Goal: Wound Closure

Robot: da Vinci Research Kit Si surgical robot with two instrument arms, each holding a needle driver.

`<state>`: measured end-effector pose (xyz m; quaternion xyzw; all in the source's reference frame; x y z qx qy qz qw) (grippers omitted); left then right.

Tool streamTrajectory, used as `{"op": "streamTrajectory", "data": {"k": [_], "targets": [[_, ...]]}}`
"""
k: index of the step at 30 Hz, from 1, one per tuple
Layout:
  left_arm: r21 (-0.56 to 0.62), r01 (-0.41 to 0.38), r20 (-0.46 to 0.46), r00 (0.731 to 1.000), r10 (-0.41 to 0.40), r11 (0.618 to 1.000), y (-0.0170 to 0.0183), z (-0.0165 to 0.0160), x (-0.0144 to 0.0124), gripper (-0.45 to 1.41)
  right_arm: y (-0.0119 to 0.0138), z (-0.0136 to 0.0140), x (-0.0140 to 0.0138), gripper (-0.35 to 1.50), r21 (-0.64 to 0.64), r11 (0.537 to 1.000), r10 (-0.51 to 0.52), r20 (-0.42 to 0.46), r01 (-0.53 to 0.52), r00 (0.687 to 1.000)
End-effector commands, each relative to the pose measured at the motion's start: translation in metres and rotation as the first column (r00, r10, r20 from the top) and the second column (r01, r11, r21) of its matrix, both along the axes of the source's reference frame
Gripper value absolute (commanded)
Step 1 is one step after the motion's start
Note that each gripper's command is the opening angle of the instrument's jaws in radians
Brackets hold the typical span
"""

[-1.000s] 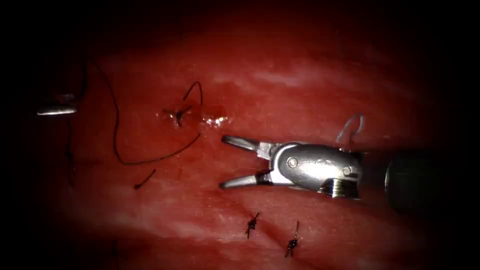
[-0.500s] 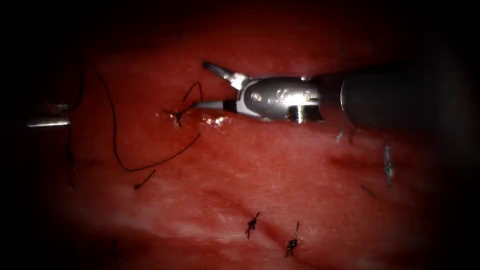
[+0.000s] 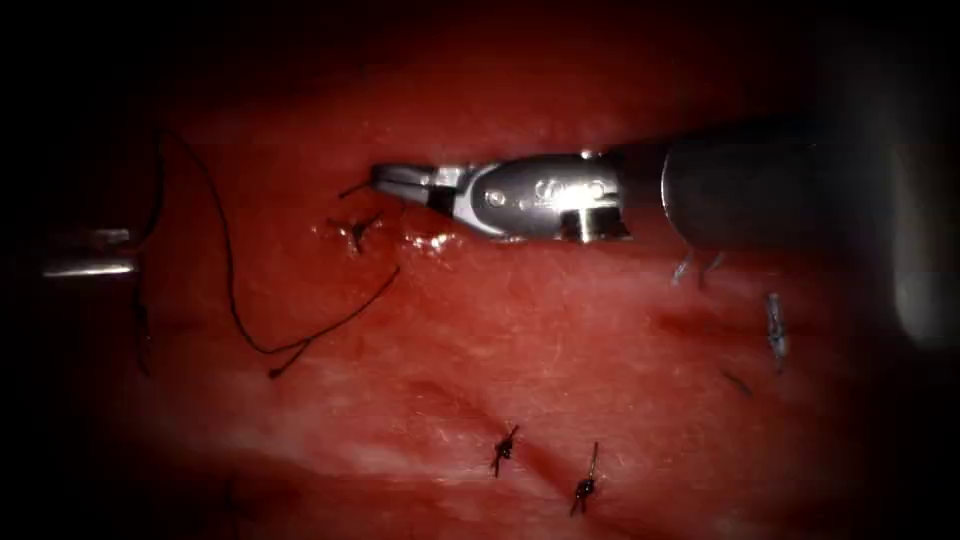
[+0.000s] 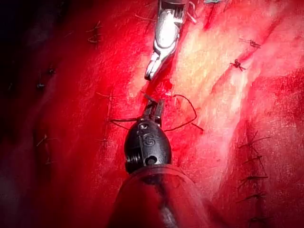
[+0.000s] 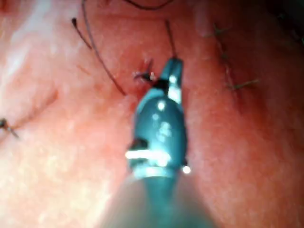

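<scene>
Thread (image 3: 232, 300), dark and thin, lies on the tissue (image 3: 560, 330) in a long curve. It starts from the tissue below and to the right of a fresh knot (image 3: 355, 230), swings down and to the left, then climbs toward the endoscope view's left edge. A short tail stands up from the tissue to the right of the knot, and the right tool (image 3: 395, 180) has its jaws closed on that tail just above and to the right of the knot. A small stub of the tail sticks out past the jaw tips. The right wrist view shows the same tool (image 5: 172, 66) with its jaws pressed together right beside the knot (image 5: 144, 74). A wet patch of red fluid (image 3: 430, 240) glistens just to the right of the knot, under the tool.

The left tool (image 3: 95, 265) sits far to the left in the endoscope view, well apart from the right one, where the thread's far end runs past its tip. In the left wrist view its jaws (image 4: 154, 108) are closed on the dark curved needle, and the thread runs on from the needle's end. The right tool (image 4: 151, 72) hangs near, just beyond its tip.


Lower down on the tissue, 2 tied stitches (image 3: 505, 450) sit near each other, and pale thread ends (image 3: 775, 330) lie at the right.
</scene>
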<state>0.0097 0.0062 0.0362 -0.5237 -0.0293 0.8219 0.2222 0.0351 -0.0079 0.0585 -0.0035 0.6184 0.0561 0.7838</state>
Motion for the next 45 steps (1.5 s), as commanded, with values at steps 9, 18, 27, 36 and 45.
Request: {"op": "streamTrajectory", "data": {"k": [9, 18, 27, 36, 45], "targets": [[-0.008, -0.011, 0.009, 1.000, 0.011, 1.000, -0.0003, -0.0006, -0.0007, -0.45, 0.0003, 0.0022, 0.0000, -0.35, 0.374, 0.921, 0.115, 0.012, -0.111, 0.993], [-0.012, -0.023, 0.063, 0.998, 0.024, 1.000, -0.0008, -0.0031, -0.0009, -0.45, 0.0000, 0.0049, -0.0010, -0.35, 0.534, 0.824, 0.187, 0.059, -0.189, 0.981], [-0.030, -0.030, 0.081, 0.996, 0.032, 0.999, -0.0014, -0.0055, -0.0012, -0.45, 0.0007, 0.0039, -0.0009, -0.35, 0.655, 0.713, 0.270, 0.072, -0.249, 0.960], [-0.049, -0.034, 0.094, 0.995, 0.038, 0.998, -0.0019, -0.0070, -0.0019, -0.45, 0.0015, 0.0029, -0.0004, 1.23, 0.616, 0.754, 0.258, 0.040, -0.227, 0.965], [-0.061, -0.057, 0.133, 0.989, 0.065, 0.996, -0.0028, -0.0065, -0.0026, -0.45, 0.0001, -0.0006, -0.0049, 1.33, 0.443, 0.881, 0.194, -0.013, -0.168, 0.981]]}}
